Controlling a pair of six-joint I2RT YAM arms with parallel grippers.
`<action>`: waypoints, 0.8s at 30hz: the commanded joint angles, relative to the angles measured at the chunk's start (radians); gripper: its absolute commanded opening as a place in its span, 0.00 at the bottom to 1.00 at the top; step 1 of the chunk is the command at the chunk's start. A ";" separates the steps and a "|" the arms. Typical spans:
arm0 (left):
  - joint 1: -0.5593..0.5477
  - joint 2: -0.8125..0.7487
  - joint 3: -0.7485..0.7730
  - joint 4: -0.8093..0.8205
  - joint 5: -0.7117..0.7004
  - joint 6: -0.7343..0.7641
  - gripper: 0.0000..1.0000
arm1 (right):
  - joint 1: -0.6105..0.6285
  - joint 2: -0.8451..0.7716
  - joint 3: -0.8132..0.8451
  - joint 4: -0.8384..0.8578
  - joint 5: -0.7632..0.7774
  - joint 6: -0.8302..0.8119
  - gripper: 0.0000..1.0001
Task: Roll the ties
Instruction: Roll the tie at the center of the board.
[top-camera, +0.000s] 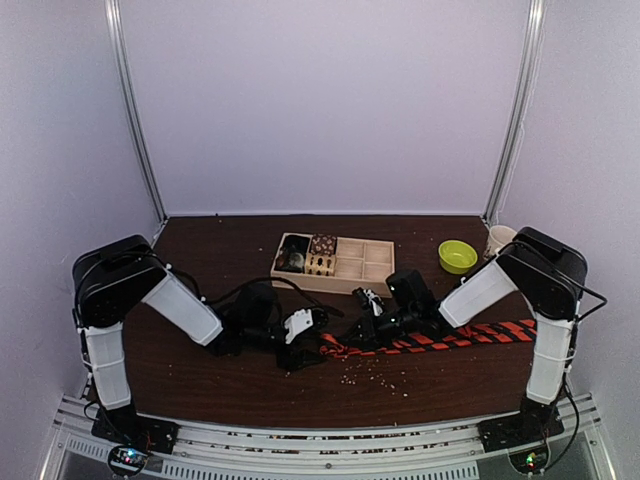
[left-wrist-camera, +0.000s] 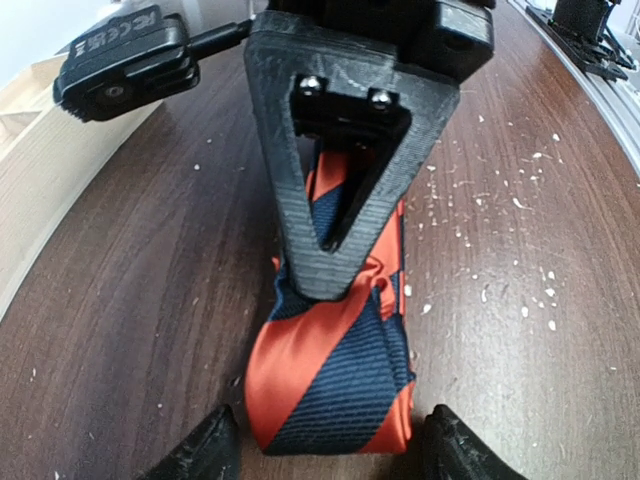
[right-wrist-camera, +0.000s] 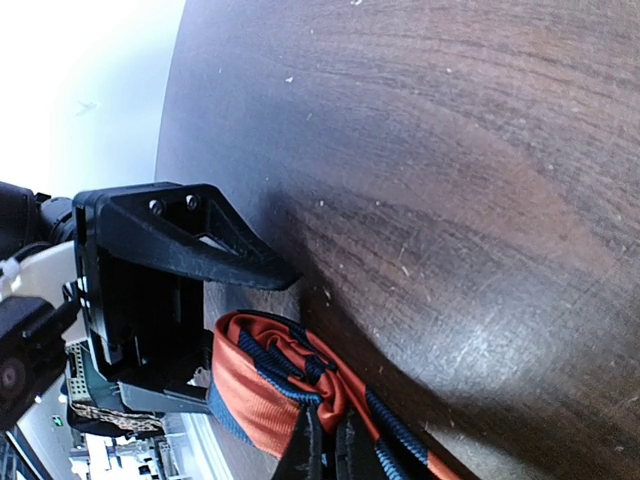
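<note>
The tie (top-camera: 450, 338), striped red-orange and dark, lies across the table's front right, and its left end is coiled into a small roll (left-wrist-camera: 330, 370). My left gripper (left-wrist-camera: 330, 455) is open, with one fingertip on each side of the roll and a small gap to the fabric. In the top view it (top-camera: 308, 345) sits just left of the roll. My right gripper (right-wrist-camera: 330, 455) is shut on the roll's inner layers (right-wrist-camera: 290, 380). In the top view it (top-camera: 365, 330) is over the roll. Its black finger (left-wrist-camera: 330, 200) stands on the tie in the left wrist view.
A wooden tray (top-camera: 370, 262) with small patterned fabric rolls (top-camera: 312, 255) stands behind the grippers; its side shows in the left wrist view (left-wrist-camera: 40, 170). A green bowl (top-camera: 457, 256) and a white cup (top-camera: 498, 238) are at the back right. Pale crumbs (top-camera: 375, 372) dot the table front.
</note>
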 joint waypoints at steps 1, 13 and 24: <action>0.024 -0.014 -0.035 0.054 0.000 -0.078 0.66 | -0.002 0.022 -0.041 -0.116 0.107 -0.067 0.00; 0.030 0.073 -0.084 0.425 0.074 -0.225 0.71 | -0.002 0.008 -0.089 -0.039 0.122 -0.054 0.00; -0.024 0.216 -0.024 0.542 0.028 -0.248 0.70 | -0.002 0.021 -0.098 -0.013 0.116 -0.044 0.00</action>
